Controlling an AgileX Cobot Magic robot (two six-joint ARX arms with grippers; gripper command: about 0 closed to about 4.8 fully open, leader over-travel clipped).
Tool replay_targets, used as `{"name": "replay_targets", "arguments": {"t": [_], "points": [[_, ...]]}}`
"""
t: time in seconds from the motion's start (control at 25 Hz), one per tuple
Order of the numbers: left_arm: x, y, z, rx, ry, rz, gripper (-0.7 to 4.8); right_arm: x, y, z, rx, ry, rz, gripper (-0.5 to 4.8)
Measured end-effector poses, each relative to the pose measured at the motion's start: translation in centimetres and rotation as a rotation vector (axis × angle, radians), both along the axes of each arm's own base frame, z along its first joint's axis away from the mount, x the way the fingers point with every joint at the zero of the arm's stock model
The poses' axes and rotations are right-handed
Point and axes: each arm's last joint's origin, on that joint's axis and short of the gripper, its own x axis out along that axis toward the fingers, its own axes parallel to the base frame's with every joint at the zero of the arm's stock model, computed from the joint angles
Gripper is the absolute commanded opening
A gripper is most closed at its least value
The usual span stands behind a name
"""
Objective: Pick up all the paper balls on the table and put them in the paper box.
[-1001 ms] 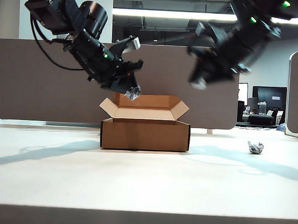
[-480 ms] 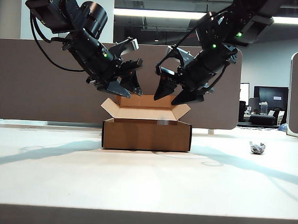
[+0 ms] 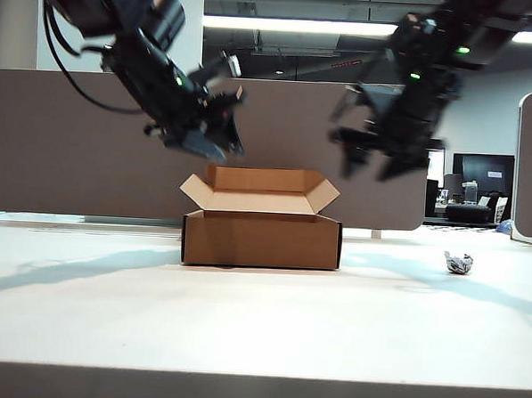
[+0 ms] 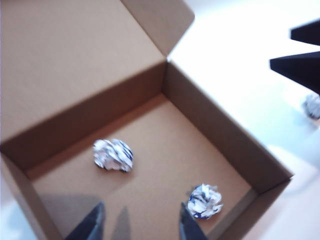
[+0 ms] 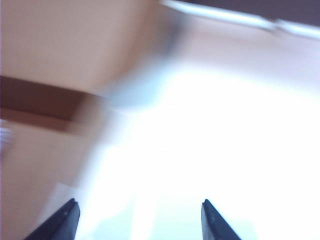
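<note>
Right wrist view smeared; right end effector (image 5: 137,220) tips in view.

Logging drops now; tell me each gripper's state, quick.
Left gripper: open, empty, above the box.
Right gripper: open, empty, above the table.

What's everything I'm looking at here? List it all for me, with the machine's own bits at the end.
paper balls: three, white with blue-grey print; two inside the box, one on the table to its right
paper box: one, brown cardboard, flaps open, mid-table
table: one, white
divider panels: two, grey-brown, behind the table
left gripper: black, open, empty, above the box's left side
right gripper: black, open, empty, up right of the box
</note>
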Motion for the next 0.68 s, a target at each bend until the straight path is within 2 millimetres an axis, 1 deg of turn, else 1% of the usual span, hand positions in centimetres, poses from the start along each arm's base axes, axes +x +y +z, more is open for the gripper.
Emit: {"name": "replay_targets", "arguments": {"t": [0.08,0.16,0.32,0.52,0.68], "points": [[-0.5,0.2,1.0,-0.002,-0.006,0.000,1.82,0.0,-1.9,-0.6,-0.037,0.062,-0.067,3.37],[-1.0,0.2,1.6,-0.001,-0.001,-0.005,1.83,-0.2,-2.9,-1.2,-0.067,0.123,-0.110,3.37],[-1.6,0.1,2.1,0.002,0.016,-0.010,1.83,-0.4,-4.3,-2.1,-0.090,0.203,-0.145,3.37],[-1.8,0.5,2.8,-0.015,0.013,0.007,1.82,-0.2,-6.3,-2.9,-0.127,0.241,-0.217,3.37],[-2.1,0.3,2.4,-0.001,0.057,-0.001,1.83,-0.3,-6.8,-4.3,-0.136,0.311,-0.233,3.37]]}}
